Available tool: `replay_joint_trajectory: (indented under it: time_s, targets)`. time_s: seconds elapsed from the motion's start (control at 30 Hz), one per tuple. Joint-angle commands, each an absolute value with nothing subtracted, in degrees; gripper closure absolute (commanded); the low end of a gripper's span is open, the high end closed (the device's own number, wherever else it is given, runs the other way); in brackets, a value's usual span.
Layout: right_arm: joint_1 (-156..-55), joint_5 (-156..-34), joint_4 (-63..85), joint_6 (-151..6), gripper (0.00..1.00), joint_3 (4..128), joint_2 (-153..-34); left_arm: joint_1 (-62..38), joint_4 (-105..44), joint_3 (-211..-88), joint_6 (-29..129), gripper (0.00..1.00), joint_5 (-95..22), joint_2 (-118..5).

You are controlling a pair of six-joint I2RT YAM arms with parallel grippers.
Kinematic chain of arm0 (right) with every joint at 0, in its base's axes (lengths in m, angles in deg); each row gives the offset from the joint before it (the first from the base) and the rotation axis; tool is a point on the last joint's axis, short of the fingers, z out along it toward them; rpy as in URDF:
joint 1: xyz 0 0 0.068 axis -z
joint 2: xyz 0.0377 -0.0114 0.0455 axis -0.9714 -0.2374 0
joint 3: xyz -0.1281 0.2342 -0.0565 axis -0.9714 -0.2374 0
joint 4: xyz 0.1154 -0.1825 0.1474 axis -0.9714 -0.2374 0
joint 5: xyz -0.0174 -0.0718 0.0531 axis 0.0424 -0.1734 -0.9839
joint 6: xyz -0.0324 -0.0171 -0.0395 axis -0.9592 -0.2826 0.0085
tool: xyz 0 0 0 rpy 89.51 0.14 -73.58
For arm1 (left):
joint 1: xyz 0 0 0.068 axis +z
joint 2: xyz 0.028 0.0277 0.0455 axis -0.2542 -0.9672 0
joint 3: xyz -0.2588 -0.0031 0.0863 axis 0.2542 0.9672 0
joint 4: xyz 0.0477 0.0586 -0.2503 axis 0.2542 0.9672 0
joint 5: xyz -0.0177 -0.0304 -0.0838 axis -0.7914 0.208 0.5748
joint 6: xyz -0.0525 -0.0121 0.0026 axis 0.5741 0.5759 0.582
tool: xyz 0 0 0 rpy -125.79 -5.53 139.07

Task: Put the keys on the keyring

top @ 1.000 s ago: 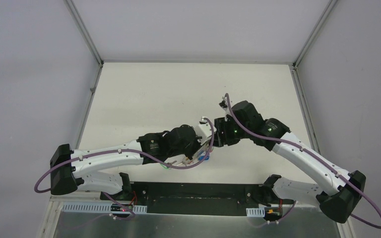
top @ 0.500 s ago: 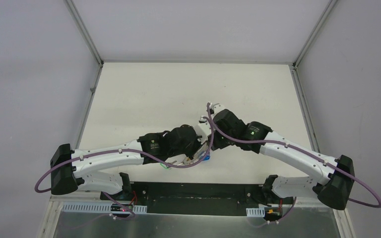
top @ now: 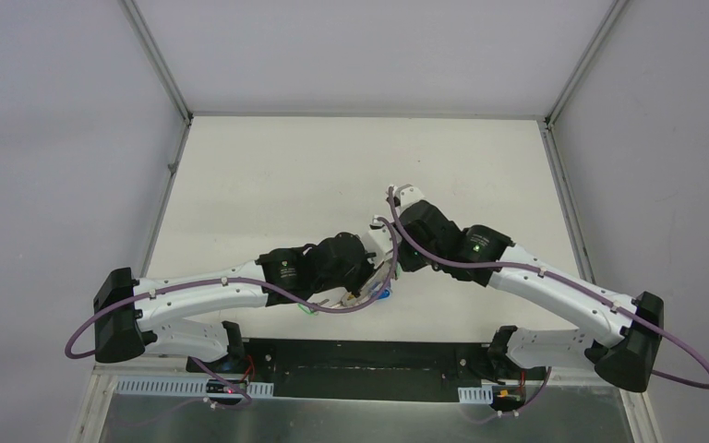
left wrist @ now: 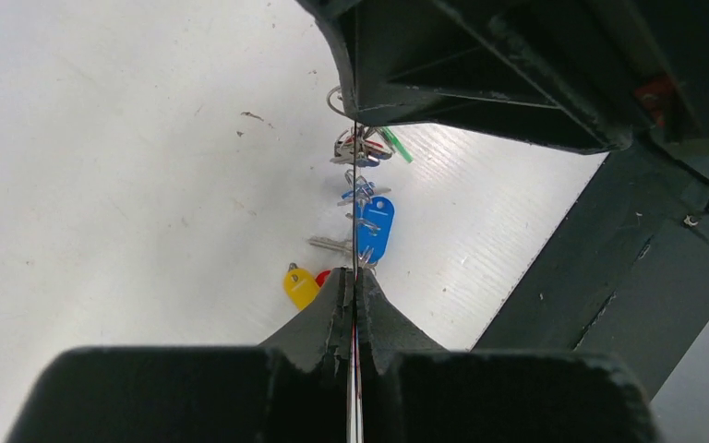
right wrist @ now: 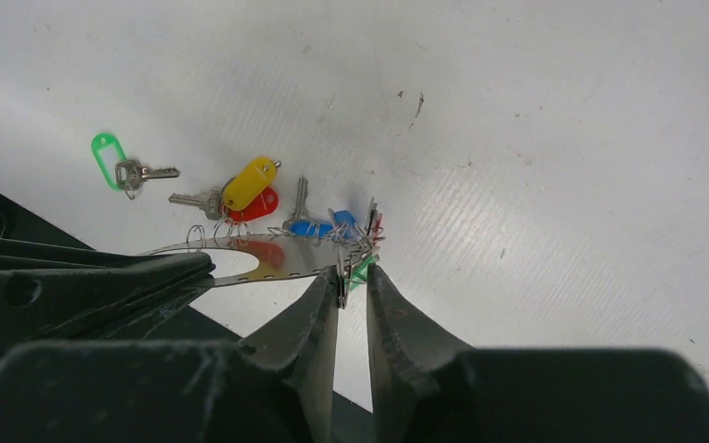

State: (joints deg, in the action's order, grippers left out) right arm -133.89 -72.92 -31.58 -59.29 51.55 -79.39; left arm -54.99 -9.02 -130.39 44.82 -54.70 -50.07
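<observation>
The keyring [right wrist: 305,258] is a thin shiny metal loop, held edge-on in my shut left gripper [left wrist: 354,277] well above the table. Blue-tagged keys [right wrist: 306,227], a yellow tag [right wrist: 249,183] and a red tag [right wrist: 257,207] lie on the table beneath it. A green-tagged key [right wrist: 108,157] lies loose on the table, apart from the ring. My right gripper [right wrist: 354,272] is at the ring's free end. Its jaws stand a narrow gap apart, and the ring's tip rests against the left finger [right wrist: 318,305]. A green bit [right wrist: 362,268] shows just past the jaws. From above, both grippers meet near the blue tag [top: 385,295].
The black base strip [top: 369,355] runs along the near table edge right below the keys. Grey walls and a metal frame [top: 162,65] enclose the white table [top: 332,166].
The right arm has swung in towards the left gripper and come down to the ring's end. Its jaws have narrowed. The left arm has stayed still.
</observation>
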Motion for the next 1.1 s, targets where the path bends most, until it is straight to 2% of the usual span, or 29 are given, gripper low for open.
replay_joint_trajectory:
  time_s: [0.0,0.13,0.2,0.23,0.4,0.7,1.07]
  targets:
    - [-134.01,-71.81,-29.98,-60.38,0.83,54.09,-77.99,-55.19,-12.19,-130.83,44.98,1.00,-53.85,-48.86]
    - [-134.03,-73.58,-28.79,-60.43,0.89,53.41,-77.96,-55.15,-12.26,-130.87,44.65,1.00,-53.89,-48.87]
    - [-134.01,-74.19,-28.47,-60.48,0.99,53.21,-77.70,-55.20,-12.21,-130.88,44.58,1.00,-53.98,-48.79]
    - [-134.01,-74.46,-28.37,-60.50,1.00,53.20,-77.59,-55.16,-12.21,-130.89,44.51,1.00,-54.02,-48.87]
    - [-134.01,-76.69,-29.46,-60.73,1.00,54.18,-77.50,-55.20,-12.14,-130.52,43.52,1.00,-53.98,-48.87]
    - [-131.65,-85.09,-39.70,-61.46,1.00,59.62,-83.27,-55.15,-10.45,-131.03,38.74,1.00,-55.63,-48.60]
    - [-119.95,-107.67,-37.70,-59.05,1.00,57.46,-83.95,-55.22,-9.80,-131.06,33.28,1.00,-55.37,-48.69]
